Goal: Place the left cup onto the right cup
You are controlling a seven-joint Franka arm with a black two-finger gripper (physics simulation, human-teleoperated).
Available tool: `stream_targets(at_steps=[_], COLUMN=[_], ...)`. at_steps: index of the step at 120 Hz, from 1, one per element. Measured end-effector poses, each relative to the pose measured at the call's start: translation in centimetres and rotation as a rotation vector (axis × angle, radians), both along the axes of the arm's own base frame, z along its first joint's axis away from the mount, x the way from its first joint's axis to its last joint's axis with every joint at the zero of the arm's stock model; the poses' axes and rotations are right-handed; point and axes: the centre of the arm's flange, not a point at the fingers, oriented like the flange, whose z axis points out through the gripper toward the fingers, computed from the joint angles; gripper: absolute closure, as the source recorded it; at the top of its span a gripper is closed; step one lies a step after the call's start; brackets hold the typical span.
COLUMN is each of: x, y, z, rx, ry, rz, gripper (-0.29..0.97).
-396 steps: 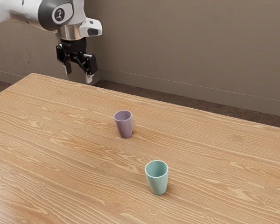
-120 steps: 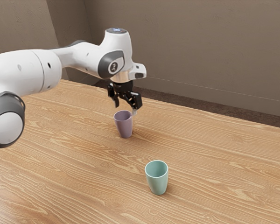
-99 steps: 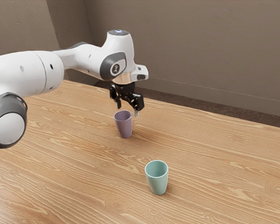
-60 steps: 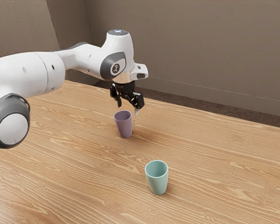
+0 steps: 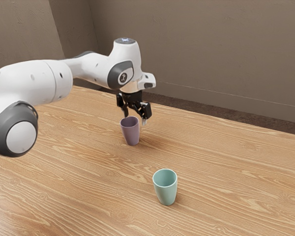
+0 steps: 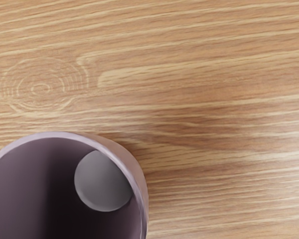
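2 cups stand upright on the wooden bench: 1 purple cup farther back on the exterior view's left, and 1 teal cup nearer and to the right, well apart. 1 white arm reaches in from the left with its wrist pointing down. Its gripper hangs just above the purple cup's rim, fingers spread and grasping nothing.

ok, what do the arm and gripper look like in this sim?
Arm: glossy white rounded shells, with dark grey joint caps carrying a small white mark. There is a bluish light on the top cap and a silver ring at the wrist. Gripper: black and boxy, with two slim black fingers that have pale tips.
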Motion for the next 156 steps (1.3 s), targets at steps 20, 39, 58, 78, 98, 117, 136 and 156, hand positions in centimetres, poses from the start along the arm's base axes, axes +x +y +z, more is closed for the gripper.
stream_targets(at_steps=[20, 39, 58, 78, 98, 117, 136, 156], x=[0.1, 0.2, 0.2, 0.3, 0.4, 0.4, 0.5, 0.5], y=[0.2, 0.1, -0.1, -0.2, -0.2, -0.3, -0.2, -0.2], z=[-0.7, -1.3, -1.7, -2.5, -3.4, -3.8, -4.3, -5.0], rx=[-0.001, -0.007, -0.011, -0.012, -0.013, -0.014, -0.014, -0.014], ry=[0.003, 0.008, 0.007, 0.012, 0.017, 0.018, 0.022, 0.03], rz=[0.0, -0.003, -0.007, -0.009, -0.01, -0.011, -0.009, -0.007], gripper=[0.0, 0.0, 0.0, 0.0, 0.0, 0.03, 0.12, 0.21])
